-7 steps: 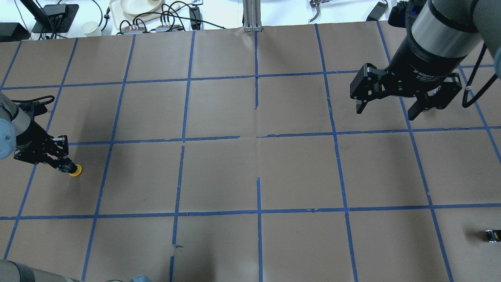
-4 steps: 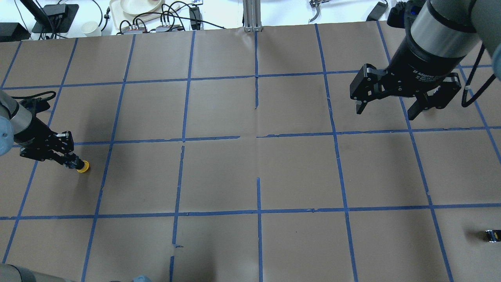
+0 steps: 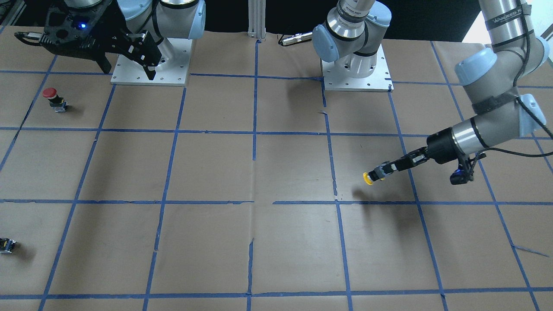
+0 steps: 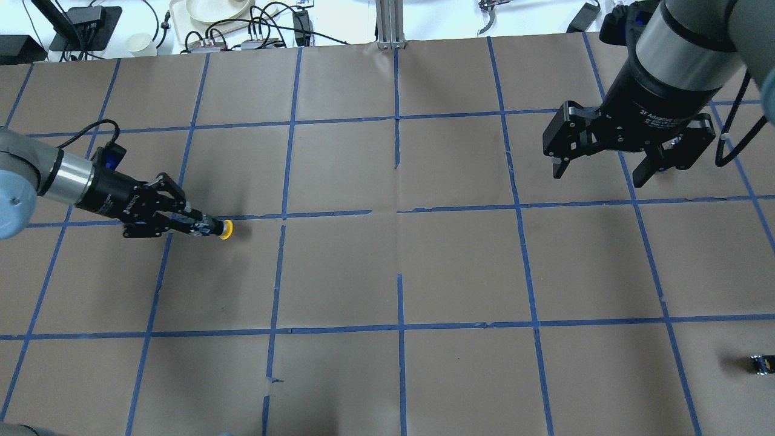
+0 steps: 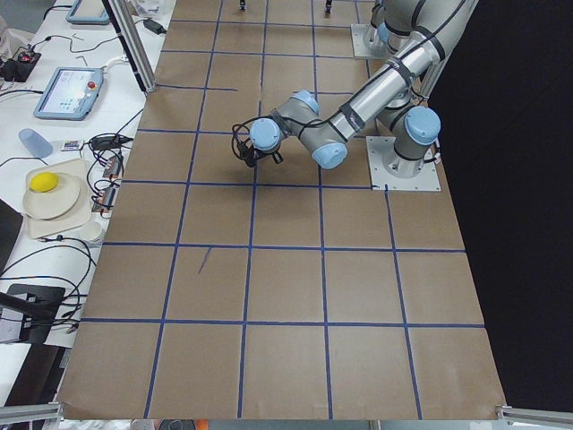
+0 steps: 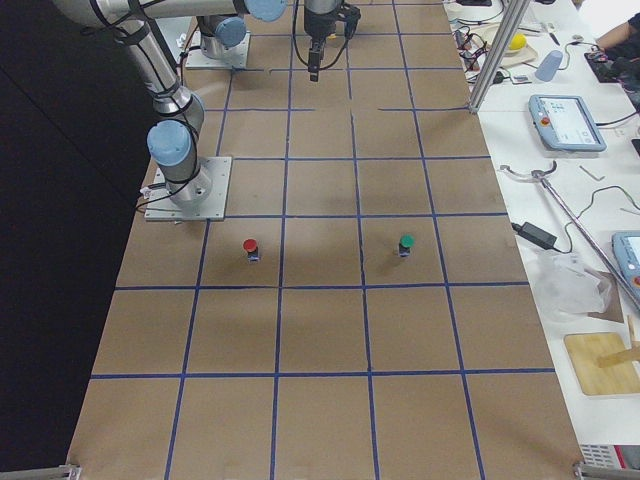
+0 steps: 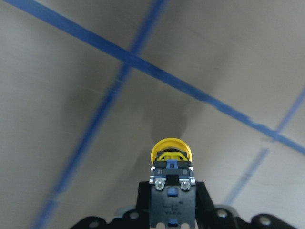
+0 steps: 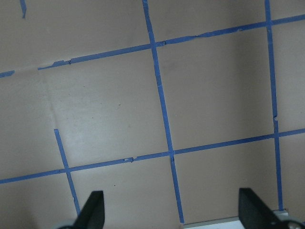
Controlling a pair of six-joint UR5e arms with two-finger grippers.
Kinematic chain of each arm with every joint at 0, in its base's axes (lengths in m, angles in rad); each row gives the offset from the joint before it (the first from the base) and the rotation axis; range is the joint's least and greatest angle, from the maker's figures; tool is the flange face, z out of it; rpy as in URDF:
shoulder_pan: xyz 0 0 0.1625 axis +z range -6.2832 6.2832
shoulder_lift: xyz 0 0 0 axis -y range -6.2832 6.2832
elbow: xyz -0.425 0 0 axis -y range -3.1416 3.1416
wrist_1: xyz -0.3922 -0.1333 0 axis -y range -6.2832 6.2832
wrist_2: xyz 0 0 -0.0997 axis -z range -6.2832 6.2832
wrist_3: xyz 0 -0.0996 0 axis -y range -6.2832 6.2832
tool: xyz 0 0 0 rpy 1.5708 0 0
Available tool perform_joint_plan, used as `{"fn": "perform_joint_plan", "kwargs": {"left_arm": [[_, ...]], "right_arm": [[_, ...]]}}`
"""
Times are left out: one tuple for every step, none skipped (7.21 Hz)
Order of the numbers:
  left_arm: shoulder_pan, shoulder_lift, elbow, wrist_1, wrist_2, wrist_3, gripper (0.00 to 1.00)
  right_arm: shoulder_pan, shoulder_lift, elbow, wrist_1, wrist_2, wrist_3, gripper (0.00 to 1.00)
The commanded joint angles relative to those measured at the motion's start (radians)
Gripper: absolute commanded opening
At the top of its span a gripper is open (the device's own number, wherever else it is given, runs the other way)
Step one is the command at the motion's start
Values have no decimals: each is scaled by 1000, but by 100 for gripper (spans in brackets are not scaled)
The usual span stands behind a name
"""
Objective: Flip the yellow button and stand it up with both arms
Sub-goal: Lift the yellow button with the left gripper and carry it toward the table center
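The button [image 4: 225, 229] is up in the air, clear of the table [image 4: 460, 266], at about 9 o'clock from the table's middle in the overhead view. It lies on its side. Its round yellow cap faces 3 o'clock, toward the centre, and its shadow falls apart from it on the brown paper. From the left wrist camera the blocky black-grey body shows two small screws and a blue patch just behind the cap.

The left gripper [image 4: 209, 227] pinches that body from both sides, the cap poking out past the fingertips. The right gripper [image 4: 598, 175] hangs at about 2 o'clock, fingers spread wide with nothing between them.

Off the far edge, at 11 o'clock, a tray [image 4: 177, 13] holds a plate [image 4: 209, 9]. The left side view shows a yellow lump [image 5: 43, 184] on it; I cannot tell what it is. A paper cup [image 4: 139, 42] stands near the tray.

A red button [image 3: 52, 97] and a green button [image 6: 405, 243] stand upright at the table's right end. The red one stands at 4 o'clock.
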State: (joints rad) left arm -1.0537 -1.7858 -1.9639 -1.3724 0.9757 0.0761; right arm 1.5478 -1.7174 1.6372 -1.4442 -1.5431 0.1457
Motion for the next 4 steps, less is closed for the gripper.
{"fn": "perform_joint_plan", "kwargs": {"left_arm": [[-173,17,-85,-20,-357,-119,17],[-260,34,-128,-5,-534,-178,17],[-344,60,-133,-4,-684,-243,17],[-426,77,-135,-4,-787,-269,16]], "right_arm": [[0,-1,6,-5,4,9,100],[0,1,6,-7,4,5,100],[0,-1,6,-7,1,0,100],[0,-1,6,-5,3,0,100]]}}
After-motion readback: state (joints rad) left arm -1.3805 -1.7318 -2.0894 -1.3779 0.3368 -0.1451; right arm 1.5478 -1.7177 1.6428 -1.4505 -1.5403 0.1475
